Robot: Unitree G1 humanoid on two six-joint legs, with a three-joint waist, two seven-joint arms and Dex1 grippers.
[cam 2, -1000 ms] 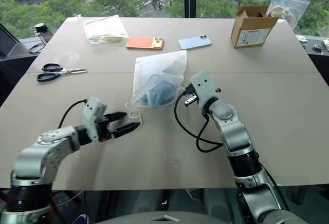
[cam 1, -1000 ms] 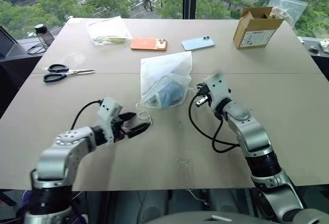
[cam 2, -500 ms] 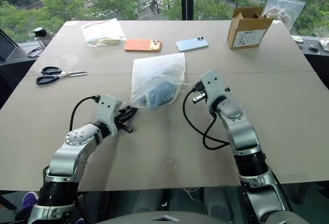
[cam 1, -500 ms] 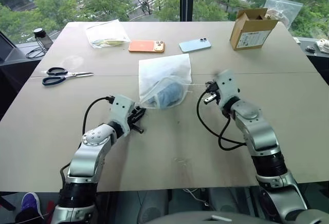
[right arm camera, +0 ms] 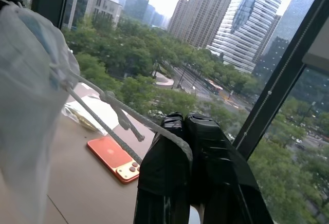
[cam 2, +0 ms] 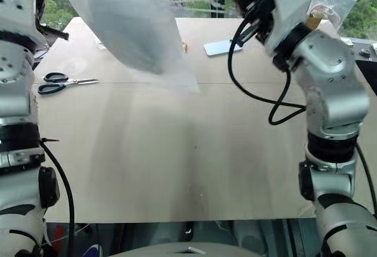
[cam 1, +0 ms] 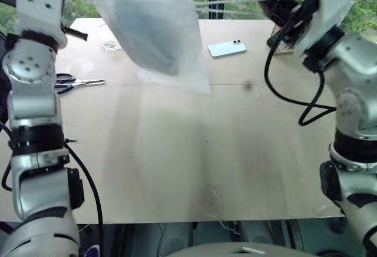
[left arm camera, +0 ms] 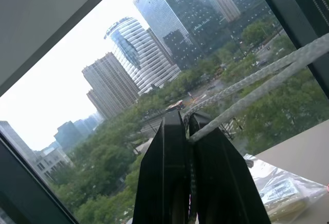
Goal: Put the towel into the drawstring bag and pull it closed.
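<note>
With both cords pinched and drawn opposite ways, the drawstring bag point(cam 1: 150, 27) hangs in the air above the tabletop's point(cam 1: 194, 151) far-left part, mouth cinching. L gripper point(left arm camera: 187, 131) is clamped tight on one cord point(left arm camera: 267, 77); R gripper point(right arm camera: 186, 131) likewise on the other cord point(right arm camera: 115, 116). Towel point(cam 2: 126, 24) is prob. the bluish mass inside, blurred. Scissors point(cam 1: 73, 83) lie near the left edge, phone point(cam 1: 227, 48) toward the far edge.

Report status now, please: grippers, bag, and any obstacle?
Left gripper and right gripper shut on cords. Drawstring bag hangs lifted between them, towel inside. Nothing in the way.
</note>
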